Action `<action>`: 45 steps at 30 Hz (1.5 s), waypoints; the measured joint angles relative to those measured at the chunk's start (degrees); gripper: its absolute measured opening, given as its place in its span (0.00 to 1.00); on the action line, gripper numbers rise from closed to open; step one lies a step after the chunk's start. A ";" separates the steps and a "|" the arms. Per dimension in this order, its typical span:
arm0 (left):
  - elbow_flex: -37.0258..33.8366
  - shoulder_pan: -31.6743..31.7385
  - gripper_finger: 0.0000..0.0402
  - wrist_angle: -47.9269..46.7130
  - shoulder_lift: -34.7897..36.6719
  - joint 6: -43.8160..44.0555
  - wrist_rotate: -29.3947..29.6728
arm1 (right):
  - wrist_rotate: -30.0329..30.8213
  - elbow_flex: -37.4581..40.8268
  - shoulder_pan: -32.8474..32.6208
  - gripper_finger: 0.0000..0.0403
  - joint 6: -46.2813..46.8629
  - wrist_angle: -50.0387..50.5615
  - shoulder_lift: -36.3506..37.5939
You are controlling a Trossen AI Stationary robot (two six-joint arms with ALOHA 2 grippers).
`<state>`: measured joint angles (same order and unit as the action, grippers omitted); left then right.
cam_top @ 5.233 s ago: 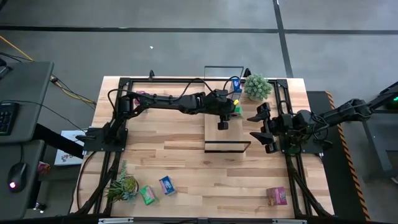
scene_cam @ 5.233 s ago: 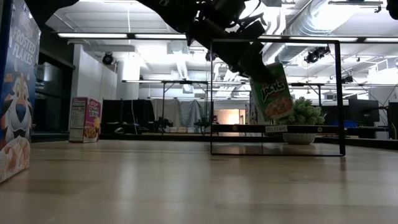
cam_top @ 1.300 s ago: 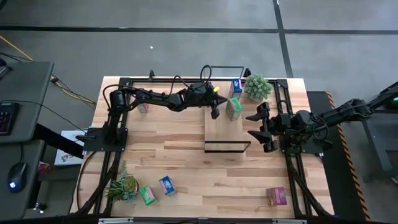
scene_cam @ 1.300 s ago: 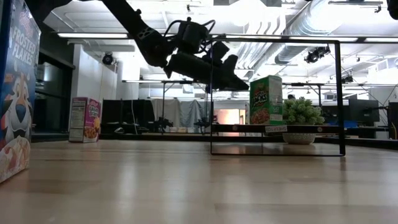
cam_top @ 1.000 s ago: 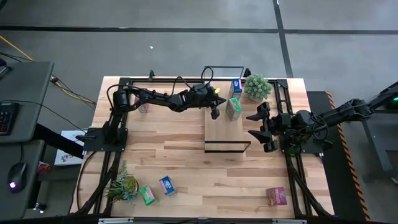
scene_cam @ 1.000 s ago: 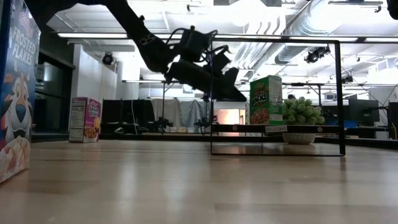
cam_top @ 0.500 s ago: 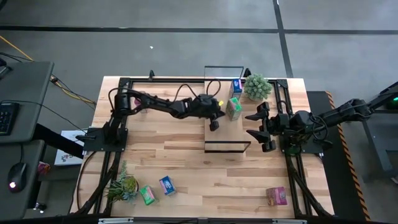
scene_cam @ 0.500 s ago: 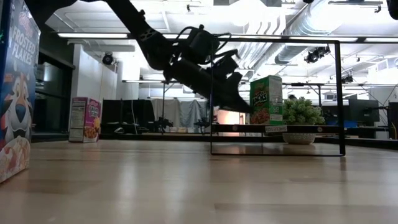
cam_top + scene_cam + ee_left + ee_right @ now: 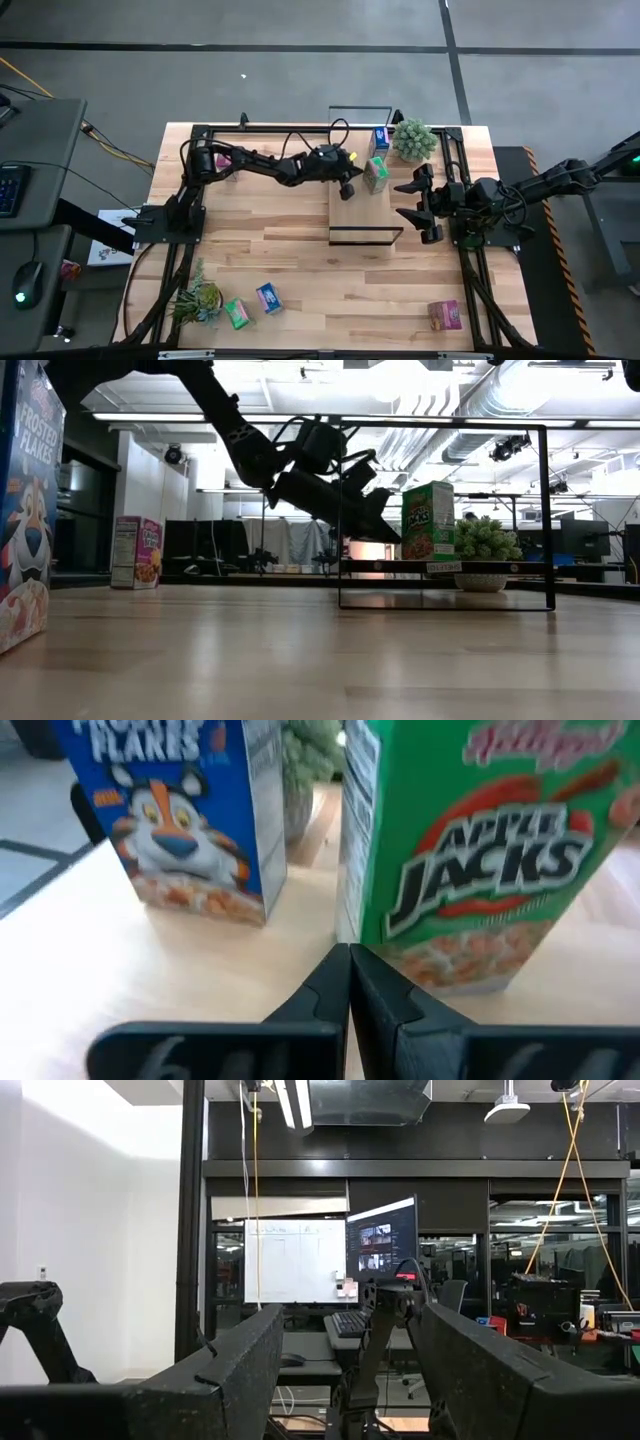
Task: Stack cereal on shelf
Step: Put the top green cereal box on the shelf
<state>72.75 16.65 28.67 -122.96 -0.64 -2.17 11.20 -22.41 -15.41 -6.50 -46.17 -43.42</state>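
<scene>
A green cereal box (image 9: 375, 174) stands upright on the shelf (image 9: 366, 212), and a blue one (image 9: 380, 138) stands behind it at the shelf's far end. In the left wrist view the green box (image 9: 480, 850) and the blue box (image 9: 180, 810) rest on their bottom ends on the light board. My left gripper (image 9: 347, 191) is shut, low over the board on the green box's left side. My right gripper (image 9: 414, 205) hovers open off the shelf's right edge. My left gripper's shut fingertips (image 9: 348, 958) point at the green box's lower corner (image 9: 345, 935), slanting down from the table's left. I cannot tell whether they touch the box. The box stands upright on the shelf board.
A potted plant (image 9: 413, 139) stands right of the blue box. Near the front edge lie a second plant (image 9: 197, 297), a green box (image 9: 237, 314), a blue box (image 9: 268, 298) and a pink box (image 9: 445, 316). Another pink box (image 9: 138, 552) stands at the far left.
My left gripper, now shut, has come down and moved toward the foot of the green box. The green box, held tilted in that gripper before, now stands released on the shelf.
</scene>
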 joint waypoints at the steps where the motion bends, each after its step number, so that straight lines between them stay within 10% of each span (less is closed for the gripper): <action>1: 0.00 0.08 0.00 0.74 0.00 0.00 -0.03 | 0.01 0.00 0.00 0.58 0.00 0.00 0.00; 45: 4.65 0.98 0.00 -8.37 4.44 -2.40 2.83 | 8.78 0.04 -0.01 0.58 0.14 4.82 1.21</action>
<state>77.40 17.63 20.29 -118.52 -3.05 0.67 19.98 -22.38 -15.42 -6.36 -41.35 -42.21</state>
